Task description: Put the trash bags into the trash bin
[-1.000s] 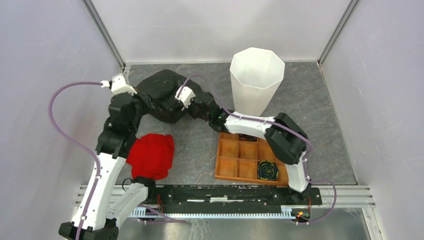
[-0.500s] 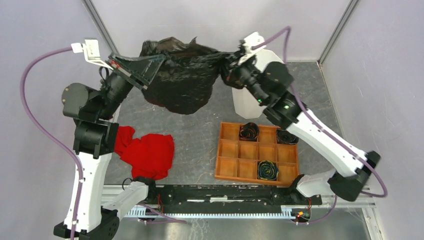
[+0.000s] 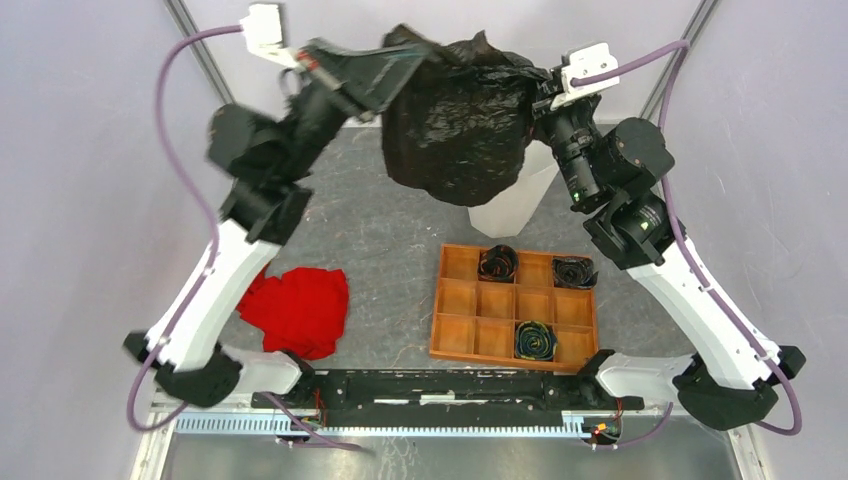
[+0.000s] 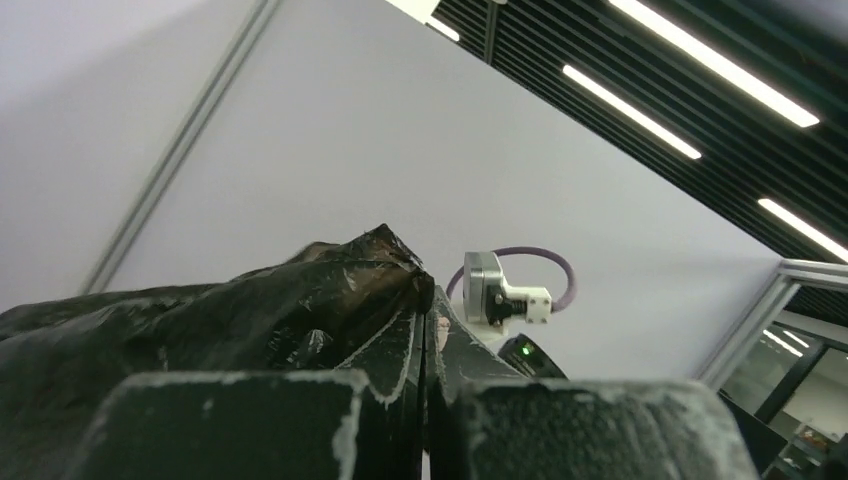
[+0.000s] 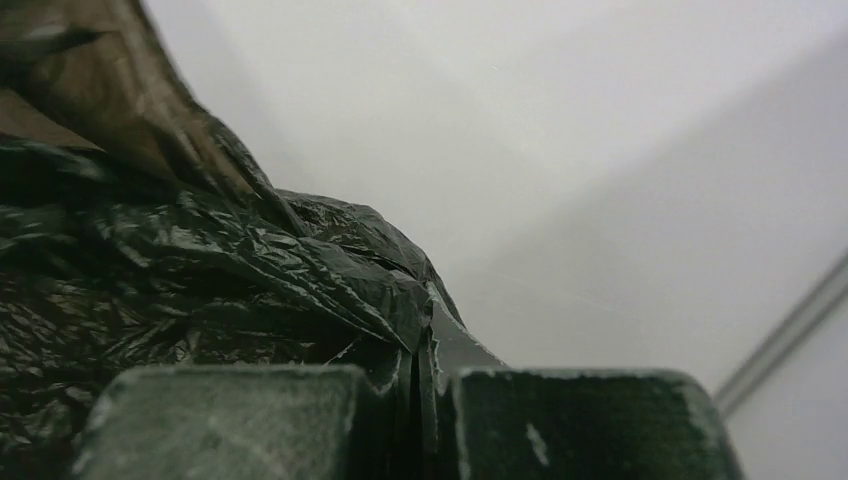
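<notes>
A grey speckled counter (image 3: 380, 250) sits between pale lilac walls. High above it, toward twelve o'clock, the trash bag (image 3: 455, 130) hangs stretched between both arms. The left tool (image 3: 405, 60) is pinched tight on the bag's rim at about eleven o'clock, and the right tool (image 3: 538, 88) is clamped on the opposite rim near one o'clock. The bag's belly droops over the trash bin (image 3: 512, 205), hiding most of its mouth. To lower it well, I'd centre the sagging bottom over the mouth and bring both arms down evenly. Holding the rim apart should feed the film inside rather than drape it over the wall or tip the light bin.
</notes>
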Controlling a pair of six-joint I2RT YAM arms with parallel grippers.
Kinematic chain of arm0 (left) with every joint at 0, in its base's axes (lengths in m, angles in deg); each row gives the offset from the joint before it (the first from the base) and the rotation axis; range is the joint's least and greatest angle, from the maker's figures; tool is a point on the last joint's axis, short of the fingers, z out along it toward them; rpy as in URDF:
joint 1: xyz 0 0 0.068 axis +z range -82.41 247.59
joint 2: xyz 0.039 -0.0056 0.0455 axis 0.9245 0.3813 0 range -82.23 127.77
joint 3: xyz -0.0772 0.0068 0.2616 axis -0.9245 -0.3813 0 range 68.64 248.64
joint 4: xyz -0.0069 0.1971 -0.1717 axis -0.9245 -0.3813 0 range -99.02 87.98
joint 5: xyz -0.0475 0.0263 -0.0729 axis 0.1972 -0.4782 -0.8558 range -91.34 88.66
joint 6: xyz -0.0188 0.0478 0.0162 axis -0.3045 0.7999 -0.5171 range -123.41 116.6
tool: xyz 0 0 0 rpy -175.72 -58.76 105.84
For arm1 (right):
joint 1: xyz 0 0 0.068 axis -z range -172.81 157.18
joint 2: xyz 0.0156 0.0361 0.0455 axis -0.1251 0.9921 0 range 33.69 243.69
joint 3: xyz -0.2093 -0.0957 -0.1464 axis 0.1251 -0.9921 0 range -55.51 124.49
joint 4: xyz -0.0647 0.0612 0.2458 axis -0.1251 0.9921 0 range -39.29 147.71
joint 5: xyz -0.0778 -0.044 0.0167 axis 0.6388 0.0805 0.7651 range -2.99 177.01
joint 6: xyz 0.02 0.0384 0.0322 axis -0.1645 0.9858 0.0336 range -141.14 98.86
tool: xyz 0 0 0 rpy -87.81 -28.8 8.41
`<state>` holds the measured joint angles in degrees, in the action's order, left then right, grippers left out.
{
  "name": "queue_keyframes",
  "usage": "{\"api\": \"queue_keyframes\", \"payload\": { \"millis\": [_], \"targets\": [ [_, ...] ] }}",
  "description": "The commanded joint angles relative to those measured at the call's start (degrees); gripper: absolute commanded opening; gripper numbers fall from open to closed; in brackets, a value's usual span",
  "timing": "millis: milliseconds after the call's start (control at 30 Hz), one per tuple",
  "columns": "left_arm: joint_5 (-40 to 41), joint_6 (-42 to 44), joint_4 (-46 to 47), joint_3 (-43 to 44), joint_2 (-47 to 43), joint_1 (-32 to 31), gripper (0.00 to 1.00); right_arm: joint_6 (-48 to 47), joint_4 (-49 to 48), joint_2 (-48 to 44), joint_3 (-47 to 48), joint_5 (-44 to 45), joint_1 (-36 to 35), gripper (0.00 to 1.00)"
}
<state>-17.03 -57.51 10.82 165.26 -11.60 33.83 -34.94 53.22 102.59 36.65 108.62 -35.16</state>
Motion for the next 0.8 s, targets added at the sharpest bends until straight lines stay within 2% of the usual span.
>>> {"api": "queue_keyframes", "payload": {
  "millis": [0, 233, 367, 433, 500, 533, 567, 600, 633, 667, 733, 767],
  "targets": [
    [8.72, 7.5, -4.66, 10.69, 11.91, -8.87, 0.02, -6.05, 2.42, 0.34, 0.39, 5.13, 3.47, 0.0],
    [14.35, 11.57, -8.52, 22.31, 24.41, -10.85, 0.02, -6.88, 4.47, 2.3, -0.06, 0.67, 9.89, 0.0],
    [17.06, 14.82, -17.89, 31.3, 31.24, -10.76, 0.03, -3.7, 8.0, 3.42, -0.69, 0.37, 14.55, 0.0],
    [18.53, 16.96, -21.67, 33.84, 32.23, -10.71, 0.09, -1.56, 9.24, 4.08, -0.75, -1.85, 18.08, 0.0],
    [19.68, 19.13, -23.4, 33.17, 31.25, -10.69, 0.22, -0.72, 9.81, 5.01, -0.93, -4.86, 21.29, 0.0],
    [19.62, 20.35, -23.87, 32.16, 30.42, -10.71, 0.34, -0.57, 10.26, 5.56, -0.69, -5.68, 22.08, 0.0],
    [18.69, 21.76, -24.04, 30.83, 29.41, -10.64, 0.41, -0.4, 10.68, 5.98, -0.52, -5.92, 22.95, 0.0],
    [17.06, 23.24, -24.02, 29.2, 28.34, -10.56, 0.57, -0.14, 11.1, 6.27, -0.41, -6.3, 23.63, 0.0],
    [14.7, 24.85, -24.07, 27.7, 27.07, -10.52, 0.67, 0.07, 11.16, 6.41, -0.48, -6.72, 24.34, 0.0],
    [13.27, 26.13, -24.58, 26.18, 25.76, -10.54, 0.81, 0.3, 11.21, 6.51, -0.57, -7.15, 24.83, 0.0],
    [12.83, 28.32, -26.84, 22.84, 22.86, -10.54, 0.96, 0.66, 11.34, 6.64, -0.45, -8.32, 25.7, 0.0],
    [13.07, 29.6, -27.95, 21.24, 21.32, -10.47, 0.99, 0.86, 11.47, 6.81, -0.26, -8.94, 25.88, 0.0]
  ]
}}
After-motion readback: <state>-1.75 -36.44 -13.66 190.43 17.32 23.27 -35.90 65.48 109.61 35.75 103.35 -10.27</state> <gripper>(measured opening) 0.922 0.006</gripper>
